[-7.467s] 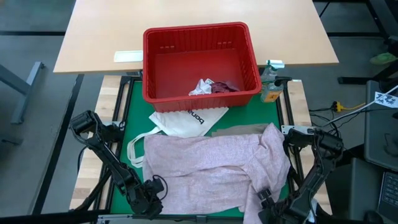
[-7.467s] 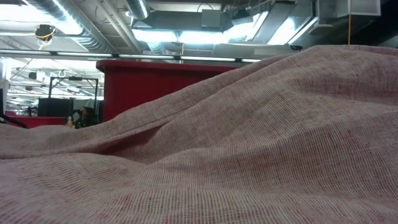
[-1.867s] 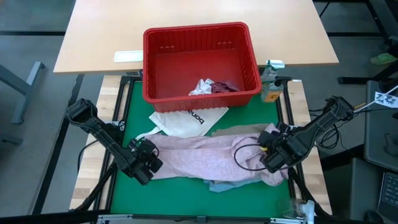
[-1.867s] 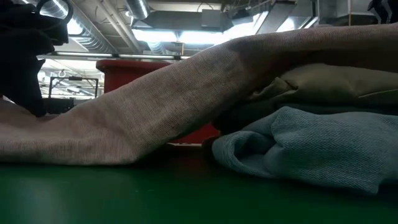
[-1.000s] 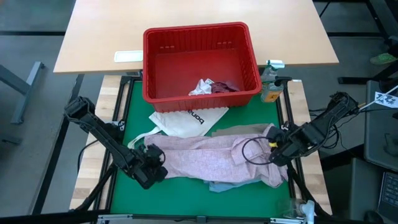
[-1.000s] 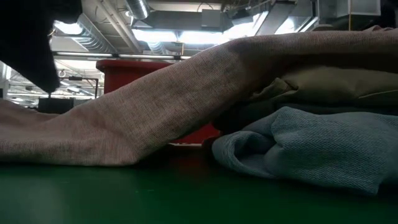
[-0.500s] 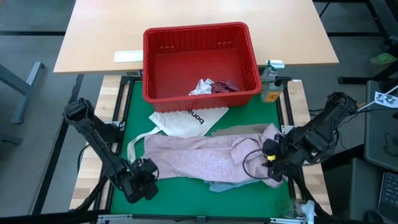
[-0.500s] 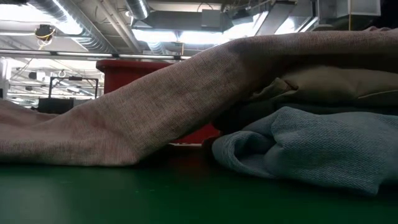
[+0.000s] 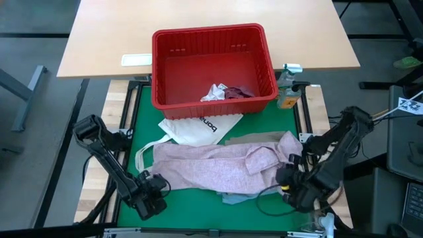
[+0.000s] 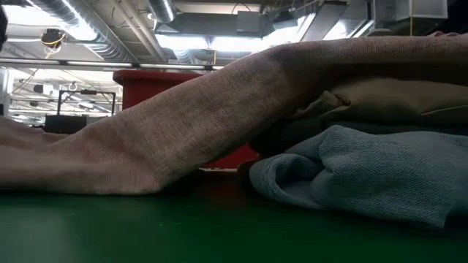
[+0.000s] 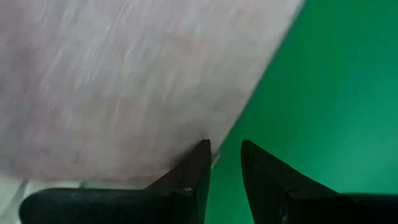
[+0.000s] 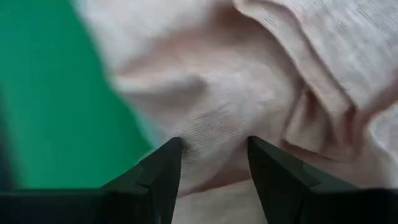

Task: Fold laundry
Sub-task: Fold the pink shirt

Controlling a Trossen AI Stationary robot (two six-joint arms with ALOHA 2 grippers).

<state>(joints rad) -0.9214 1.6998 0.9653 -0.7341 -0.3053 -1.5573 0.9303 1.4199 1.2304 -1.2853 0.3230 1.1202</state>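
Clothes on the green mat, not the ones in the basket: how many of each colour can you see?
Pink: 1, the big cloth spread across the mat.
Beige: 1, the piece showing behind the pink one.
Light blue: 1, the piece poking out under the pink one.
Total: 3 showing. More could be hidden underneath.

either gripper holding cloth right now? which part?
Nothing is held. The left gripper is nearly closed over the green mat beside the mottled pink garment's edge; the right gripper is open just above that garment's bunched right end.
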